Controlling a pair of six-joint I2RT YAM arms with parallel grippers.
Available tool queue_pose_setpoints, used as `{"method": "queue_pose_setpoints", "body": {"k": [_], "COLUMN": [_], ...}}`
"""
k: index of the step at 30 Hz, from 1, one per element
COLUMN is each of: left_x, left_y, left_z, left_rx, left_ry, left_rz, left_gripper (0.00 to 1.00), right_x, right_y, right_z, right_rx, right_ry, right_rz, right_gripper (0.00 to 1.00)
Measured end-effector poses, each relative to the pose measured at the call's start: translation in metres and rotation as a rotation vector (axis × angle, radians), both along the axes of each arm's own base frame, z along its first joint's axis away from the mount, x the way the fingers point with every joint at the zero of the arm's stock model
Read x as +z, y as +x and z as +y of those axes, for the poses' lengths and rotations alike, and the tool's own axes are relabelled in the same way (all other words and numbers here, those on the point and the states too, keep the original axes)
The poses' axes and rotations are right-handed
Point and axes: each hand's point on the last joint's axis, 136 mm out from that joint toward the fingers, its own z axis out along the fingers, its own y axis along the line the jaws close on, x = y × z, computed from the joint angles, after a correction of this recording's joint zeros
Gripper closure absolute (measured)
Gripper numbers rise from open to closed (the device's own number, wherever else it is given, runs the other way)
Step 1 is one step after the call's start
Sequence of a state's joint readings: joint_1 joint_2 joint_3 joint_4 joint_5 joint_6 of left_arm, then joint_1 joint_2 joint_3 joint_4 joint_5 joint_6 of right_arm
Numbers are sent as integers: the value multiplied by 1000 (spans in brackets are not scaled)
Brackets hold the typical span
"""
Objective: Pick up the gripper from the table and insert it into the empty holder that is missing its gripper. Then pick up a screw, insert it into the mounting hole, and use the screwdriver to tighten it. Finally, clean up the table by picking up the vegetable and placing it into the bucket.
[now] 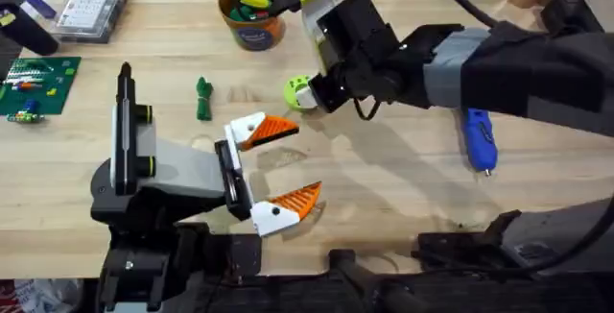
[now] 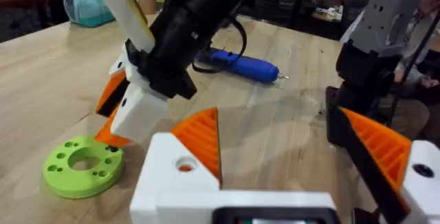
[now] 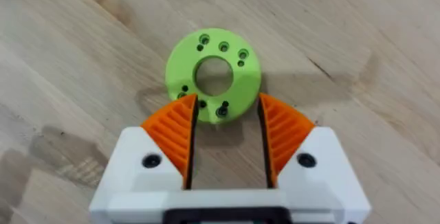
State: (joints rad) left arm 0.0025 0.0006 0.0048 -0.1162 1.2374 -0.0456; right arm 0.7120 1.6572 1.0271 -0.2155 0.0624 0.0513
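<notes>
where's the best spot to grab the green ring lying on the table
Grip the green ring across its outer rim, coming straight down from above: it lies flat on the table, so only its edges offer opposing faces. The right end effector, open, is already just above its near edge.

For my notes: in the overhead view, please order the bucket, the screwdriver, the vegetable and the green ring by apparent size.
1. Bucket
2. Screwdriver
3. Vegetable and green ring: alike, and the right gripper partly hides the ring, so unranked.

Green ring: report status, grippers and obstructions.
Right gripper open, fingers at the near edge of the green ring flat on the table, not clamped. Left gripper open, empty, close by. Vegetable and screwdriver lie untouched. Nothing blocking.
</notes>
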Motion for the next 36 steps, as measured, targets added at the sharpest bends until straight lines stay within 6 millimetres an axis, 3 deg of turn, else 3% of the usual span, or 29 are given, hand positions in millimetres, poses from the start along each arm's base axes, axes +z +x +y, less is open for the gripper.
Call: {"method": "queue_pose_setpoints", "body": {"k": [9,17,27,36], "left_x": [0,0,0,0], "left_y": [0,0,0,0], "left_z": [0,0,0,0], "left_rx": [0,0,0,0], "left_ry": [0,0,0,0], "left_rz": [0,0,0,0], "left_gripper": [10,10,10,10], "right_x": [1,-25,-26,-25], "right_y": [1,-4,-5,-4], "right_z": [2,5,5,6], "right_rx": [2,20,24,24], "right_ry": [7,-12,-10,-7], "right_rz": [-4,58,64,61], "right_gripper": [501,457,459,595]}}
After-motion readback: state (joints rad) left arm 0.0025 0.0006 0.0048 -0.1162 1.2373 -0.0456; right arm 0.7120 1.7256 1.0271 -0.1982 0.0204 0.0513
